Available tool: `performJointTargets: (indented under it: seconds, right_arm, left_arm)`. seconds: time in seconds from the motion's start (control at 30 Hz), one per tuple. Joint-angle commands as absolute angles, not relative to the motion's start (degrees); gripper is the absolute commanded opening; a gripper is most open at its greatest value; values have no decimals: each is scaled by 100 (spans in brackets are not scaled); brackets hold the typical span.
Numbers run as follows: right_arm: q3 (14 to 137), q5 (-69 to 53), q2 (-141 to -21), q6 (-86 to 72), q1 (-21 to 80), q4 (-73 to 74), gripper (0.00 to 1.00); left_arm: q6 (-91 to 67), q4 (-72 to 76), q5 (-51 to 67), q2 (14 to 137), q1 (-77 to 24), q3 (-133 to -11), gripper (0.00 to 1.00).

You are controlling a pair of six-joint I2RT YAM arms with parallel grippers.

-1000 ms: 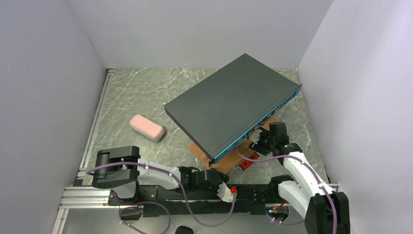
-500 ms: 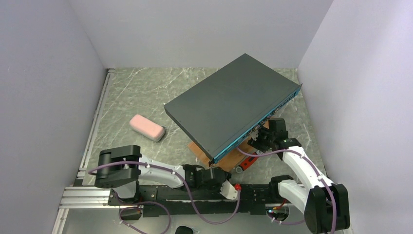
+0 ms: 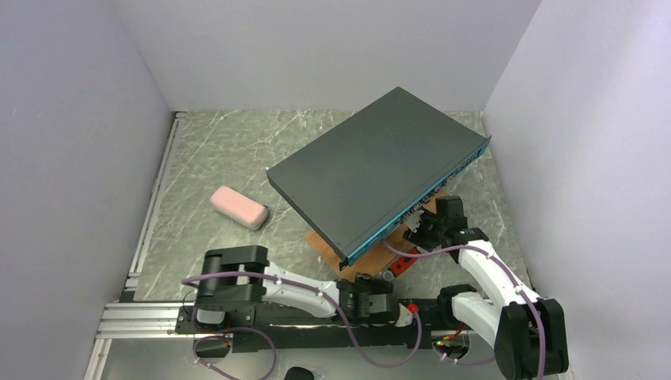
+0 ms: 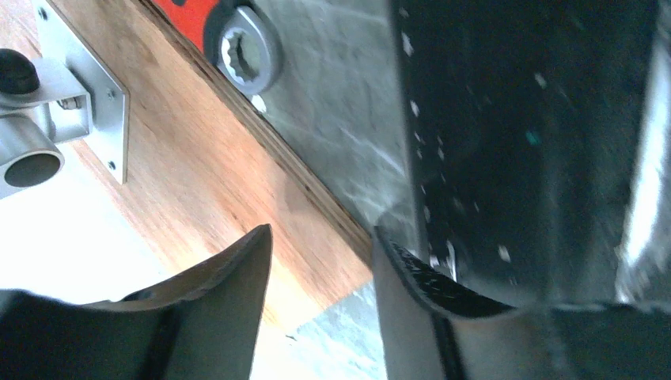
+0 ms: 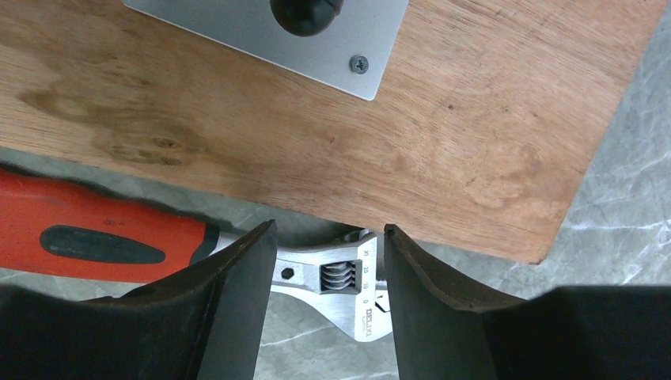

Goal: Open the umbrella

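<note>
The umbrella point(image 3: 238, 207) lies collapsed, a short pinkish roll, on the marble table at the left, away from both arms. My left gripper point(image 3: 378, 304) is low at the near edge, far right of the umbrella. In its wrist view it point(image 4: 320, 245) is open and empty over the corner of a wooden board point(image 4: 198, 158). My right gripper point(image 3: 423, 231) is by the board's right side. In its wrist view it point(image 5: 328, 237) is open, with the head of a red-handled wrench point(image 5: 340, 277) between the fingers, below them.
A large dark flat device point(image 3: 380, 170) rests tilted on the wooden board point(image 3: 332, 247). The wrench point(image 3: 399, 266) lies along the board's near edge. A metal bracket point(image 4: 79, 87) is screwed to the board. White walls enclose the table on three sides.
My left gripper has turned almost in place, still below the board's corner. My right gripper has shifted slightly near the board. The umbrella has not moved.
</note>
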State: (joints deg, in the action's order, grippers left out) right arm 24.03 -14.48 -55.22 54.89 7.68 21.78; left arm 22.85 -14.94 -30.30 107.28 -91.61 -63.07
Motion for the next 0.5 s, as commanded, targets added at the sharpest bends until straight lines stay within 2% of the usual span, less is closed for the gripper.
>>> performJointTargets:
  seconds: [0.0,0.07,0.1,0.27,0.47]
  right_arm:
    - [2522,-1471,-5603,5281,734,1959,54]
    - [2516,-1465,-5562,5265,711,1963,54]
    - [2501,-1475,-5541,5276,691,1971,54]
    - [2431,-1521,-5484,5371,666,2006,54]
    - [2557,-1454,-5649,5397,544,2066,52]
  left_arm:
    - [2154,-1997,-4176,11266,-8875,-6550,35]
    - [2114,-2100,-4105,11225,-8923,-6654,11]
    - [2114,-2128,-4040,11176,-8966,-6707,2]
    - [2167,-2386,-3564,11213,-9113,-6955,0]
    - [2262,-2318,-3535,11530,-9028,-6475,0]
